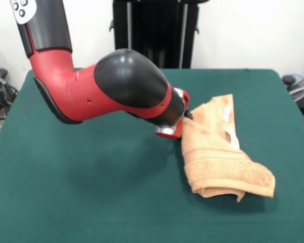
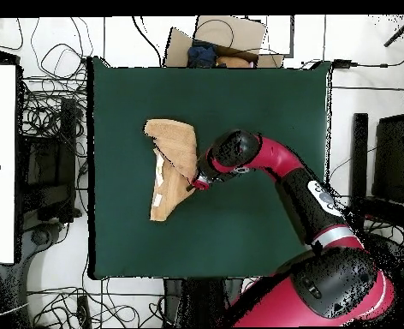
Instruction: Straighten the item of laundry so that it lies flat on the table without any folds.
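The claw (image 1: pixel 185 123) is pressing against the edge of the peach-orange towel (image 1: pixel 220 152), but the arm's bulky black and red wrist (image 1: pixel 137 86) is hiding its tips in both views, so whether it is clenched or released cannot be told. The towel is lying bunched and folded on the green table (image 1: pixel 91 192), extending away from the claw, with 2 white tags (image 1: pixel 232 136) showing on its top.
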`<state>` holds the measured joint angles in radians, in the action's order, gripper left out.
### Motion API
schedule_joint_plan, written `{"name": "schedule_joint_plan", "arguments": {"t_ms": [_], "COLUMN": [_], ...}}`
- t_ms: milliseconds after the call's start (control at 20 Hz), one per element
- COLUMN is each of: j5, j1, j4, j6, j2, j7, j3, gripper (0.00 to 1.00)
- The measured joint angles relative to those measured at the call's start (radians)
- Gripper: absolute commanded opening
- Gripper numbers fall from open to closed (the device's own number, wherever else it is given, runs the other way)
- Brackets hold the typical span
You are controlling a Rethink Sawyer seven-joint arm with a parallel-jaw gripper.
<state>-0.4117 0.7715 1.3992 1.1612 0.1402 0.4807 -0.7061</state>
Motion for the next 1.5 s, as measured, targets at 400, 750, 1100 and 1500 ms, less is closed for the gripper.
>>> {"name": "schedule_joint_plan", "arguments": {"t_ms": [400,750,1100,1500], "j5": [-0.047,-0.065,-0.029,0.12], "j1": [-0.022,-0.072,-0.099,-0.127], "j4": [0.001,-0.002,-0.012,-0.013], "j6": [-0.004,-0.035,-0.035,-0.036], "j2": [0.038,0.093,0.105,0.116], "j7": [-0.025,-0.025,-0.012,0.09], "j3": [0.017,0.044,0.063,0.13], "gripper": [1.0,1.0,1.0,1.0]}}
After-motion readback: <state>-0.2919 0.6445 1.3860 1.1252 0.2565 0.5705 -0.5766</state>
